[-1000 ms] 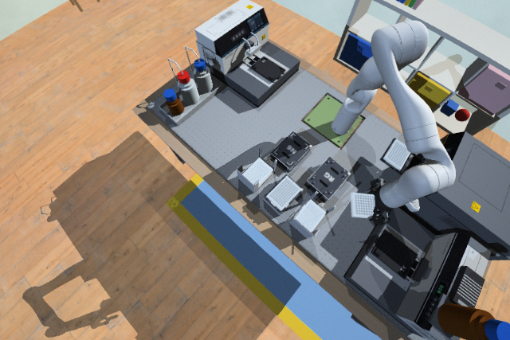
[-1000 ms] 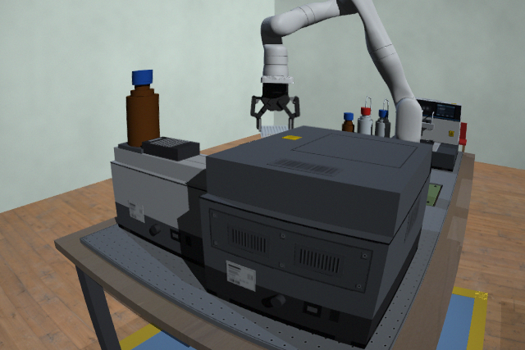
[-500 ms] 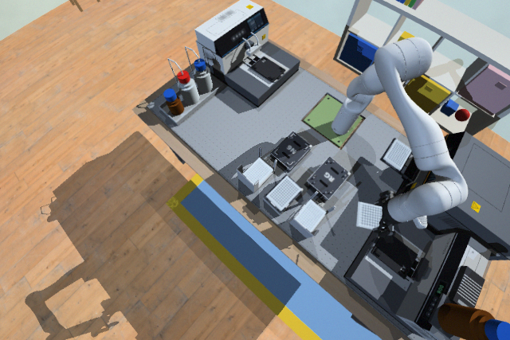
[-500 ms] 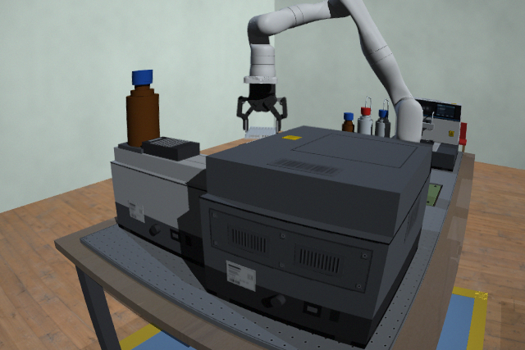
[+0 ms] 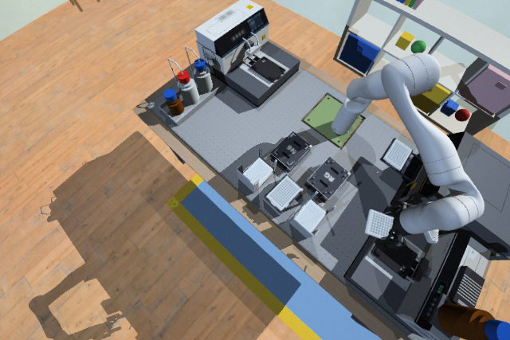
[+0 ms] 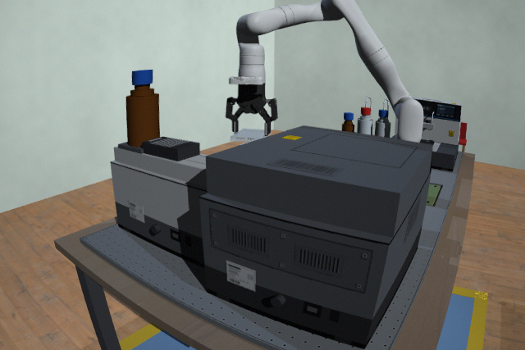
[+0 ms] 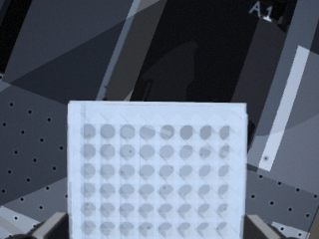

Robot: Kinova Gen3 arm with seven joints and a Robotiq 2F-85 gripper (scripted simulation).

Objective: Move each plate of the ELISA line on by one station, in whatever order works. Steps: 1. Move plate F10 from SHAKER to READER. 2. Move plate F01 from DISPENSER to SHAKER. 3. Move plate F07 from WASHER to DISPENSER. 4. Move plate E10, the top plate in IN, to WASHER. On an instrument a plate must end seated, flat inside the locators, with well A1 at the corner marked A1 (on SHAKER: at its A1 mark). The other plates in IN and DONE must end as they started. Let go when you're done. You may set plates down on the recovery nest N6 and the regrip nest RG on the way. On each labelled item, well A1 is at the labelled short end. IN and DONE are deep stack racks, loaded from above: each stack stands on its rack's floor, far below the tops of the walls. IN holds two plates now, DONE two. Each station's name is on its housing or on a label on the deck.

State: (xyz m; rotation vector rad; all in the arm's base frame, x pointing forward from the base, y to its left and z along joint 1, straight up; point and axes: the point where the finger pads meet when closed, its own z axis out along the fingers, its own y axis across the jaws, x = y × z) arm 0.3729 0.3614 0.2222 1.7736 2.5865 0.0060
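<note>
My gripper (image 5: 389, 227) hangs above the deck at the right, beside a dark instrument (image 5: 406, 274). It is shut on a white well plate (image 5: 378, 223), held flat across its width. In the wrist view the plate (image 7: 157, 169) fills the lower middle, with my fingers at its two lower corners. Beyond it lies a dark nest with a white A1 mark (image 7: 261, 11). In the exterior view my gripper (image 6: 251, 124) holds the plate (image 6: 248, 134) just behind a large dark housing (image 6: 313, 193). I cannot read the plate's label. Another white plate (image 5: 397, 154) sits on a station further back.
Three racks holding white plates (image 5: 283, 193) line the deck's front edge. Nests N6 (image 5: 290, 150) and RG (image 5: 328, 175) stand behind them. A green mat (image 5: 333, 120), a white instrument (image 5: 247, 52) and bottles (image 5: 185, 89) are further off. A brown bottle (image 6: 142, 109) stands on the grey unit.
</note>
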